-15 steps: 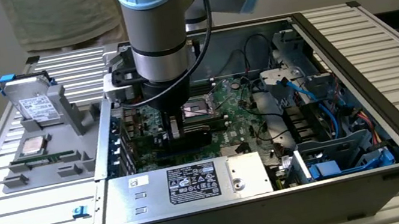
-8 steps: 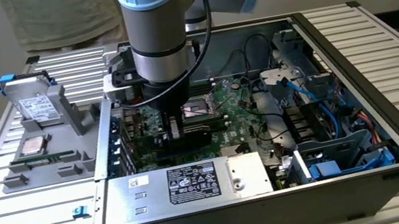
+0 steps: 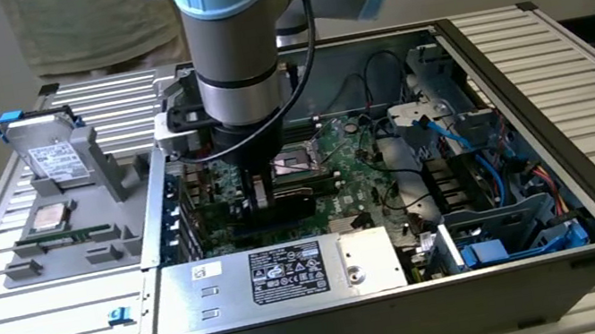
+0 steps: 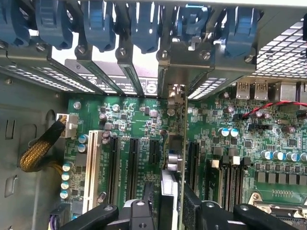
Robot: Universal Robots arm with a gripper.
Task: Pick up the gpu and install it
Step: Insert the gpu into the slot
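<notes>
Surface: slatted aluminium table (image 3: 568, 49) carrying an open black computer case (image 3: 557, 123).
Tool: black two-finger gripper (image 4: 171, 211), inside the case above the green motherboard (image 4: 139, 124), clenched on the gpu.
Gpu: thin green card with silver end bracket (image 4: 176, 143), upright on edge, reaching the case's rear slot covers (image 4: 120, 79).
Exterior view: grey parts tray (image 3: 76, 213) beside the case holds a silver boxy hard drive (image 3: 52, 160).
Wrist view: blue slot latches (image 4: 144, 24).

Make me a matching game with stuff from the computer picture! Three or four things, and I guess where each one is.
Things:
1. gpu
2. hard drive
3. power supply
4. holder

Places:
A. standing upright in the grey holder
B. between the fingers, over the motherboard
C. on the table, at the exterior view's left of the case
D. along the case's near edge

Pairs: 1-B, 2-A, 3-D, 4-C
</notes>
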